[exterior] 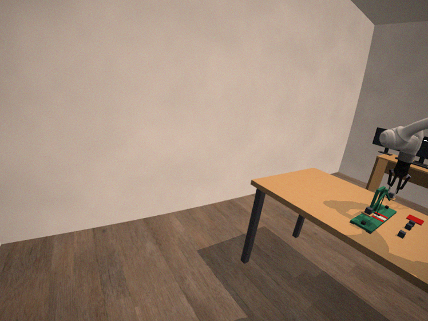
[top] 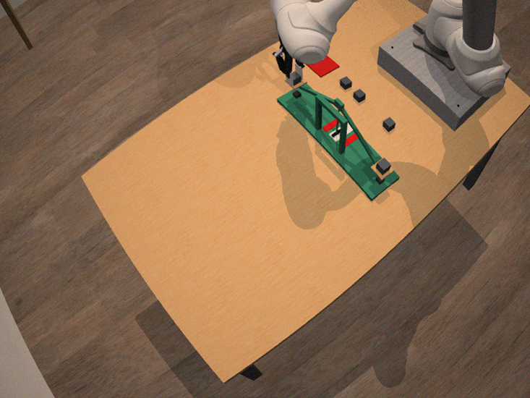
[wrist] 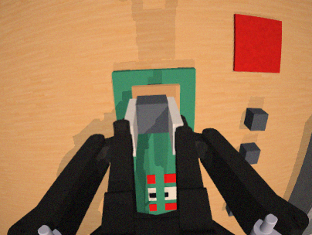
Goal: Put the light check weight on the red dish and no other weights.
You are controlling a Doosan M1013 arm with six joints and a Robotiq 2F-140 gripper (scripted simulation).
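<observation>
My gripper [top: 294, 76] [exterior: 391, 194] [wrist: 152, 110] is shut on a dark grey weight [top: 296, 79] [wrist: 152, 116] at the far pan [wrist: 156, 90] of the green rocker balance [top: 291, 100] [exterior: 371, 226] [wrist: 187, 77]. Whether this weight rests on the pan is unclear. Another weight [top: 383, 165] [exterior: 368, 210] sits on the near pan. The pointer's dark tip [top: 336, 133] is over the white field. The red dish [top: 323, 67] [exterior: 415, 220] [wrist: 258, 44] lies flat with nothing on it. Three other weights, at the near end [top: 389, 124], in the middle [top: 359, 96] and nearest the dish [top: 345, 83], stand apart from it.
The grey robot base block [top: 417, 80] stands beyond the loose weights. The balance's green upright posts [top: 318, 113] [top: 342, 137] rise between the two pans. The wooden table's edge [top: 227, 74] runs behind the far pan.
</observation>
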